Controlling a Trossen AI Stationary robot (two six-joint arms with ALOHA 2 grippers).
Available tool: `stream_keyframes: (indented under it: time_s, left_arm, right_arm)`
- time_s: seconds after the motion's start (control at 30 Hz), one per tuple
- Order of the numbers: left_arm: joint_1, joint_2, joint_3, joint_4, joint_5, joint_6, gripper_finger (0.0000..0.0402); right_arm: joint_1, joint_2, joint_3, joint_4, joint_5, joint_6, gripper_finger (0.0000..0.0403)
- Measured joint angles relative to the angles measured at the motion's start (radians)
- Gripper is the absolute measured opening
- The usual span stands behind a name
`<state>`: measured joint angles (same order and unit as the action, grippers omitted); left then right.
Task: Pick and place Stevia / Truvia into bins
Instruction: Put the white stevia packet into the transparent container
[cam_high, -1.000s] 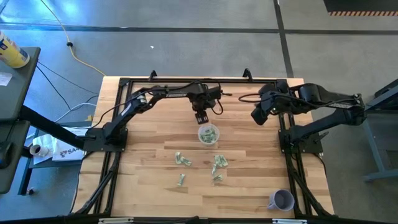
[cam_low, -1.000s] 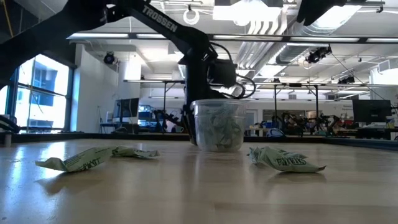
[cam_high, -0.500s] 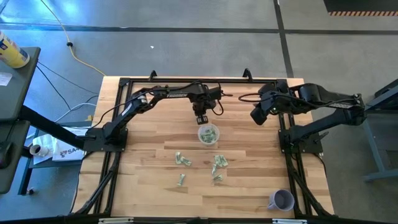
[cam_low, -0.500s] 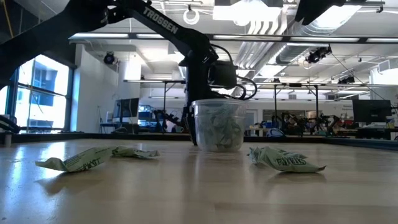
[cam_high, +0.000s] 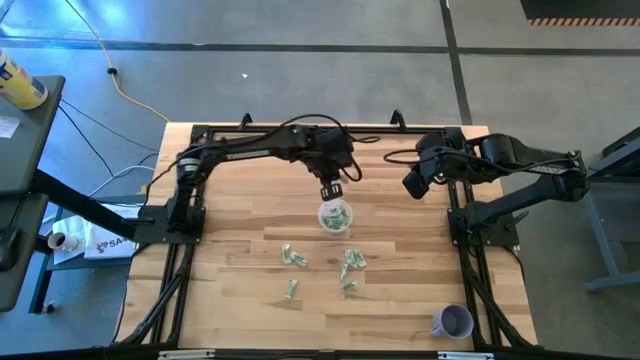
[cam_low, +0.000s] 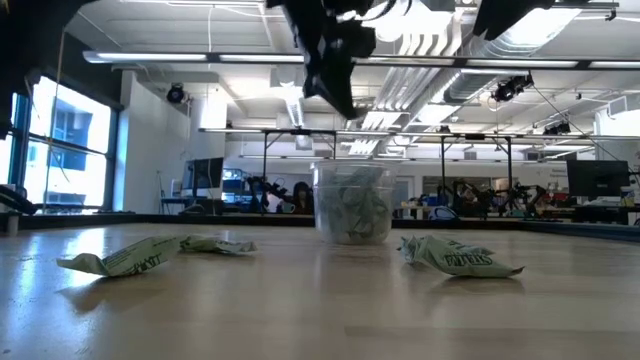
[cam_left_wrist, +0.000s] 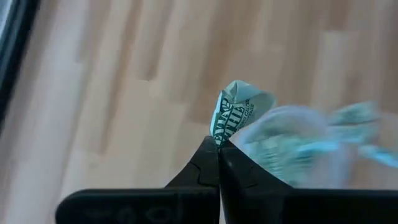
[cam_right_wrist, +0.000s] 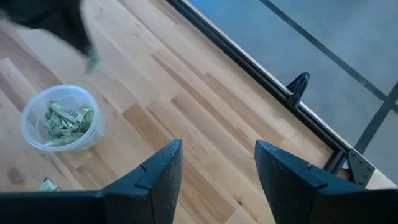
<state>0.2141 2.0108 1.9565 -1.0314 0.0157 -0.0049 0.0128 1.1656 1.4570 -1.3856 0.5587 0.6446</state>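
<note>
The clear cup, part full of green-and-white packets, stands at the table's middle. My left gripper hangs just beyond the cup's far rim and above it, shut on one crumpled green-and-white packet. Several more packets lie flat on the wood nearer the front: one, a small cluster and another. In the low view two of them lie either side of the cup. My right gripper waits open at the far right, above the table, holding nothing. My left gripper pinches the packet by its one end between its two fingertips. The rest of the packet sticks out past the tips, bent and crumpled. The fingers slant downward from above, and the packet is lifted clear of the table.
An opaque lavender cup lies near the front right corner. A black metal frame runs along the table's far edge and both sides. Bare wood lies left of the clear cup and toward the front left.
My left gripper has risen from table height just behind the clear cup to well above the cup's rim, shifting a little toward the right. Its arm has swung up and back. The cup and the loose packets have stayed put.
</note>
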Motion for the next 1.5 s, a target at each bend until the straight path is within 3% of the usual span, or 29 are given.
stream_keyframes:
  time_s: [0.23, 0.4, 0.83, 1.5]
  left_arm:
    - [-0.094, 0.038, -0.004, -0.037, 0.009, -0.055, 0.0031]
    - [-0.138, 0.109, -0.004, -0.05, -0.063, -0.097, 0.003]
    - [-0.143, 0.22, -0.004, -0.041, -0.056, -0.114, 0.0042]
    - [-0.143, 0.236, -0.004, -0.058, 0.0, -0.136, 0.0061]
  right_arm:
    - [0.001, 0.0, 0.0, 0.019, -0.014, 0.008, 0.0193]
    - [0.001, 0.0, 0.0, 0.023, -0.053, 0.009, 0.0193]
    - [0.001, 0.0, 0.0, 0.023, -0.052, -0.014, 0.0193]
    - [0.001, 0.0, 0.0, 0.021, -0.051, -0.062, 0.0193]
